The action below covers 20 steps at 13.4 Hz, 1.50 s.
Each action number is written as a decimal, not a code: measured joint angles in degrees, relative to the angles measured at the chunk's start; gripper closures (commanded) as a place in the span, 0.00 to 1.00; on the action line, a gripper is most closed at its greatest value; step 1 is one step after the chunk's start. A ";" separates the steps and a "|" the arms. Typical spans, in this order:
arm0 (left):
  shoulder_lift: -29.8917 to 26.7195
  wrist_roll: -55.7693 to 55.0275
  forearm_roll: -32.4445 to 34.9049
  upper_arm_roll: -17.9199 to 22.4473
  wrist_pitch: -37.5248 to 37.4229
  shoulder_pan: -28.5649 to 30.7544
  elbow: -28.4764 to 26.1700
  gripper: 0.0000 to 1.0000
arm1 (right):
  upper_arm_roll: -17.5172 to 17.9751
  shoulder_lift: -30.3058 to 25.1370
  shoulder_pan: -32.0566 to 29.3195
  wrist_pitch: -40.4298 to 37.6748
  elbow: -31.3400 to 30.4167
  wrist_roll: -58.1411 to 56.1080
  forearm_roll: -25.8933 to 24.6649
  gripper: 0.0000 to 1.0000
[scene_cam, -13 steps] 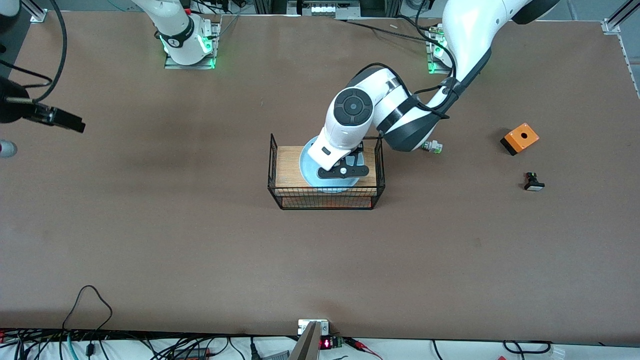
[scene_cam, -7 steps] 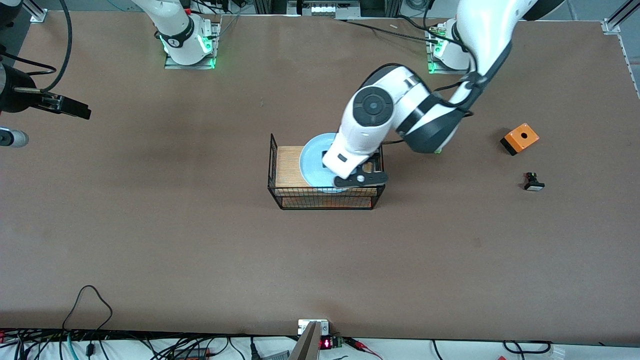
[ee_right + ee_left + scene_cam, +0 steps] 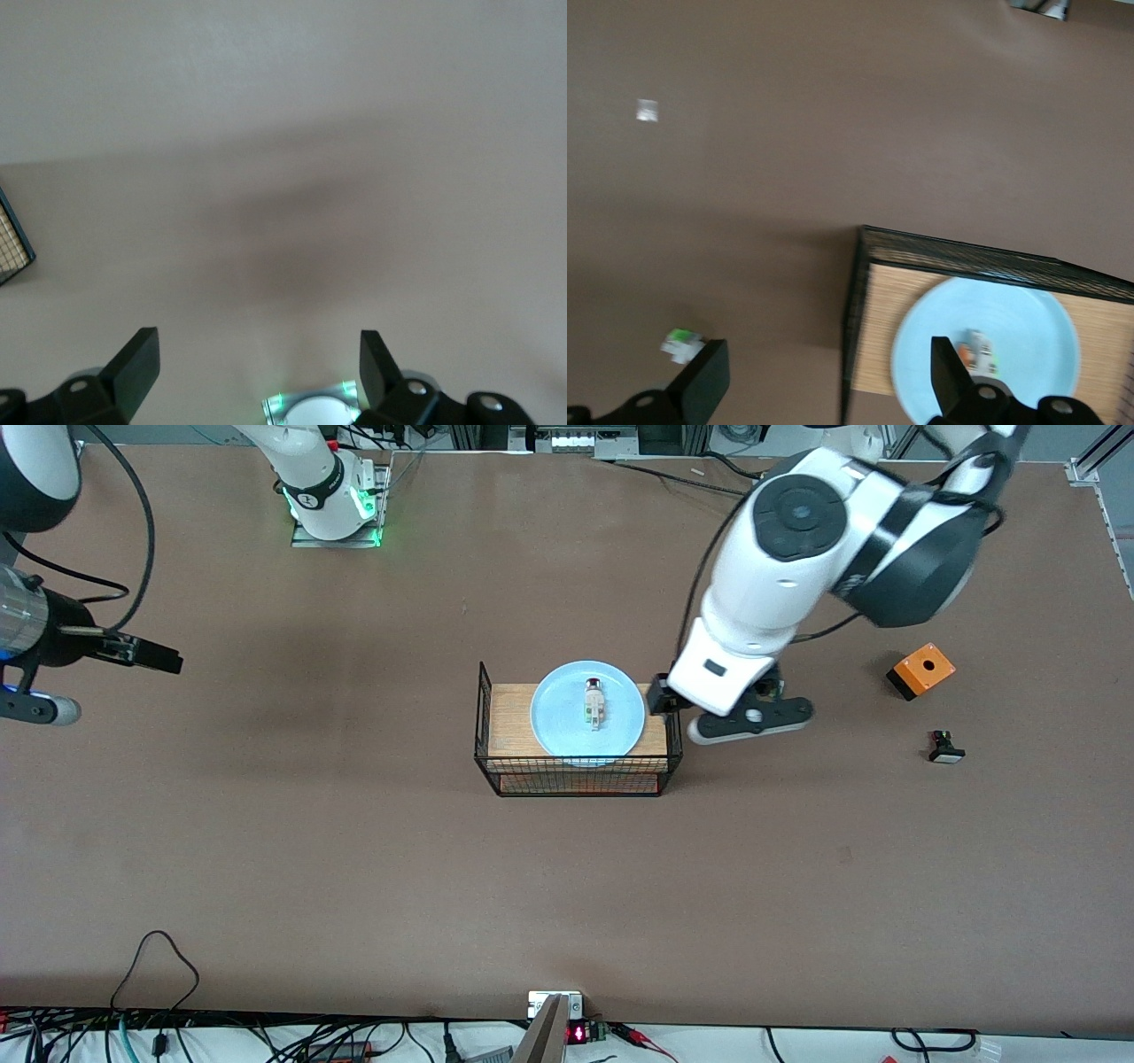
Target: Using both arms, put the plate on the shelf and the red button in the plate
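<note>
The pale blue plate [image 3: 558, 726] lies on a wooden board inside a black wire basket [image 3: 483, 722] at mid-table. On the plate rests the red button [image 3: 593, 702], lying on its side and held by nothing. My left gripper [image 3: 716, 693] hangs open and empty over the table beside the basket, toward the left arm's end. The left wrist view shows the plate [image 3: 1036, 354] and red button [image 3: 976, 350] past one fingertip [image 3: 946, 372], with the left gripper [image 3: 824, 381] over the basket's edge. My right gripper [image 3: 146, 655] waits open and empty at the right arm's end of the table, seen too in its wrist view [image 3: 257, 367].
An orange box [image 3: 921, 670] and a black-bodied button with a white face [image 3: 944, 749] lie toward the left arm's end. A white switch with a green cap [image 3: 680, 345] lies on the table by my left gripper. Cables run along the table's near edge.
My left gripper opened, left the red button on the plate, then rose and swung off the basket toward the left arm's end. The right arm drifted slightly.
</note>
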 measured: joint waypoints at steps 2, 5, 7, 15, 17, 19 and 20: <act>-0.65 6.34 0.14 0.30 -2.05 5.24 -0.06 0.00 | 0.01 -4.49 -0.01 4.73 -6.77 0.00 0.00 0.00; -0.65 18.99 0.18 0.74 -2.18 16.41 0.05 0.00 | -0.08 -11.18 -0.51 7.91 -14.35 0.01 0.00 0.00; -0.72 26.42 0.18 0.82 -2.09 23.00 1.65 0.00 | -0.21 -13.84 -1.80 8.39 -17.21 0.01 0.35 0.00; -1.87 31.88 -1.56 5.63 -2.22 23.42 2.13 0.00 | 0.03 -13.64 -4.08 9.44 -16.81 -10.75 1.35 0.00; -3.18 37.82 -6.43 13.73 -2.30 18.41 1.57 0.00 | -0.09 -13.67 -6.20 9.35 -16.54 -13.90 1.40 0.00; -5.86 43.00 -9.58 23.71 -2.64 10.57 -0.44 0.00 | -0.11 -13.67 -6.71 8.36 -16.52 -14.58 1.58 0.00; -7.54 43.90 -10.58 28.13 -2.86 6.22 -1.97 0.00 | 0.18 -13.67 -6.66 7.92 -16.48 -14.58 1.60 0.00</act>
